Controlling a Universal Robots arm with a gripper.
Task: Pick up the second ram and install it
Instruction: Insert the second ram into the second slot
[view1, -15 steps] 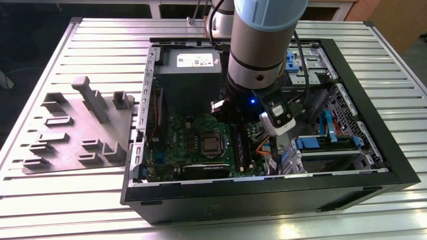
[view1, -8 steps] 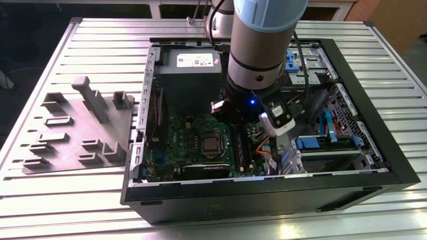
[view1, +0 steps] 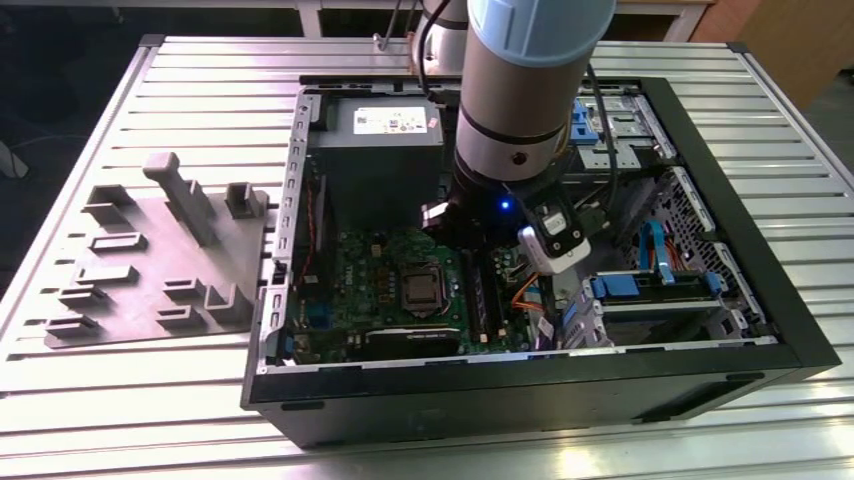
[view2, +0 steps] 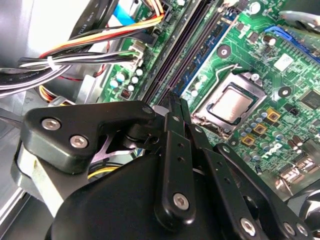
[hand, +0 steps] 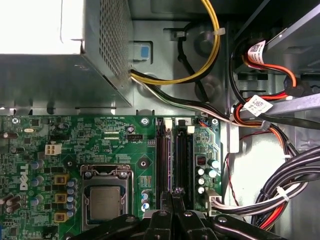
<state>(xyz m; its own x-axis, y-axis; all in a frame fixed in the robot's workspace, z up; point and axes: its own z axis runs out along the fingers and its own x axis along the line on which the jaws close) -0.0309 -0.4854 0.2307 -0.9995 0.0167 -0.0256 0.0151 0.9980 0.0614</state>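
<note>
Reaching down into an open computer case (view1: 534, 400) on a slatted metal table (view1: 120, 420), the robot arm (view1: 527, 90) hangs over the green motherboard (view1: 387, 275).

In both wrist views the gripper (view2: 176, 102) (hand: 175, 192) has its two thin black fingers (view2: 175, 150) pressed together, with nothing visible between them. Their tips sit low around the middle of the long black memory slots (hand: 182, 155).

The second ram (view2: 212, 47), a dark blue-green stick with black chips, stands upright in the slot on the processor's side in the second wrist view. It runs past the fingertips toward the board's far edge. The tips are just beside its middle; whether they touch it cannot be told.

The processor (hand: 105, 202) lies in its metal-framed socket just beside the slots, on the side away from the cables. A yellow cable (hand: 212, 50) loops across the case floor beyond the board. A thick bundle of black, white and red wires (hand: 295, 170) crowds the space on the slots' other side.

The grey power supply (view1: 380, 160) fills the corner of the case behind the motherboard, on the exterior view's left of the arm. Outside the case, toward the exterior view's left, a grey moulded tray (view1: 147, 260) with raised blocks rests flat on the table, well apart from the arm.
</note>
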